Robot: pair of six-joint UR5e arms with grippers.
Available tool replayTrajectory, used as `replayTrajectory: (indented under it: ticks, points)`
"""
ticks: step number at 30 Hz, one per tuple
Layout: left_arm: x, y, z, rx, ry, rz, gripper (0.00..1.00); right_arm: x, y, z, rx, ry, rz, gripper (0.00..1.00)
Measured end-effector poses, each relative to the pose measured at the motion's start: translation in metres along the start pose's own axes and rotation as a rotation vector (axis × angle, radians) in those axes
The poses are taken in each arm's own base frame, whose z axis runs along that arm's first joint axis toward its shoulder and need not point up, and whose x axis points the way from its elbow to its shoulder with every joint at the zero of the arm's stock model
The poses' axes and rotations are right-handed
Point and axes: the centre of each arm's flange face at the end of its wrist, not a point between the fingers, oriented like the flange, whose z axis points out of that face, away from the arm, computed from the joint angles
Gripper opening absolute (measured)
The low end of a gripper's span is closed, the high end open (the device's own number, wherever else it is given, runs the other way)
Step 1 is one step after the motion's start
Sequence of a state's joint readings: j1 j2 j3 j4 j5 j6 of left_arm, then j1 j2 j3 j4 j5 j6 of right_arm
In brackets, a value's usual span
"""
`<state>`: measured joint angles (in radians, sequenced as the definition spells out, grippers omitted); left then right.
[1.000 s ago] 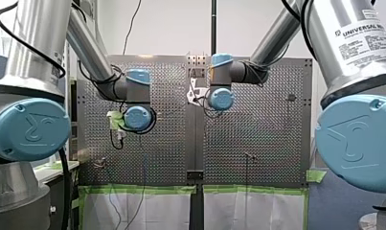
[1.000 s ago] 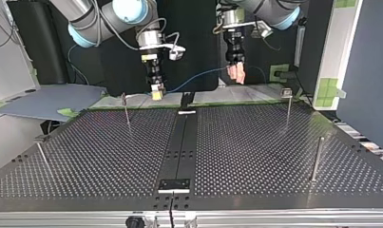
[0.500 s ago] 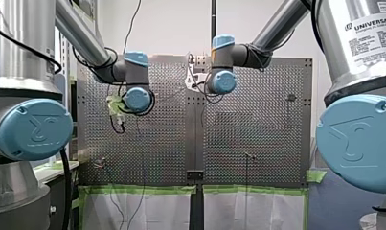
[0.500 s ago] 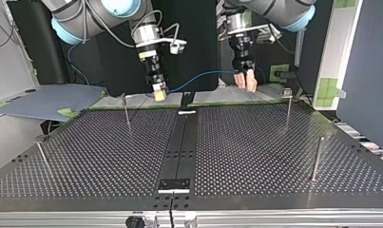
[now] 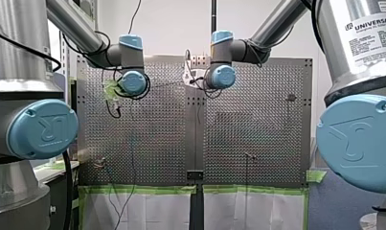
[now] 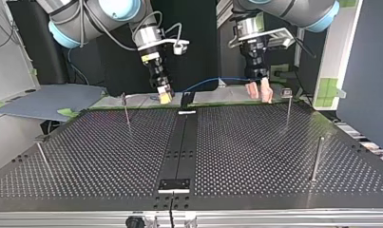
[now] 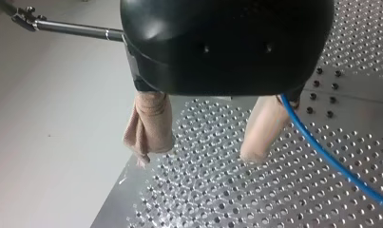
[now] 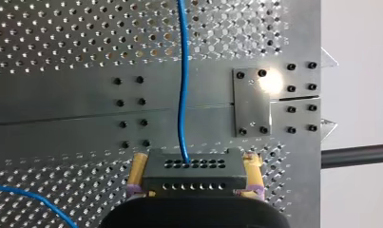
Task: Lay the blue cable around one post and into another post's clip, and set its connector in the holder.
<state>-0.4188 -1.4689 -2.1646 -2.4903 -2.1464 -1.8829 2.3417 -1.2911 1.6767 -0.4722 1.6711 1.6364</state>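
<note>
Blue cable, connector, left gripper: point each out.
connector [image 8: 195, 172]: right wrist view, middle of its black body.
blue cable [image 8: 181, 71]: right wrist view, straight run ahead of the connector.
left gripper [image 7: 199, 154]: left wrist view, midway between fingertips.

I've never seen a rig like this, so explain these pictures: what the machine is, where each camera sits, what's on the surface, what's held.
These are two robot arms over a perforated metal table. The front view looks from behind the arms; the top view faces them from across the table; each wrist view rides on one arm. Slim upright metal posts stand on the table. My right arm's yellow-padded fingers are shut on a black rectangular connector, from which a thin blue cable runs. My left arm's beige-padded fingers stand open with nothing between them; the cable passes beside one.
</note>
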Motion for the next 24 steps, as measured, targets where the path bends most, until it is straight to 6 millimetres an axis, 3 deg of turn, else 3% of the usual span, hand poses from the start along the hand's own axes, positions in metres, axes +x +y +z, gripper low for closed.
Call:
replayTrajectory:
  ticks: [12,24]
  points:
    - [-0.010,0.026,0.022,-0.022,0.062,-0.003,1.00,0.031,-0.008,0.015,0.018,0.021,0.000,0.00]
    - [-0.048,0.027,0.042,-0.012,0.064,-0.023,1.00,0.067,-0.027,0.026,0.031,0.066,-0.014,0.00]
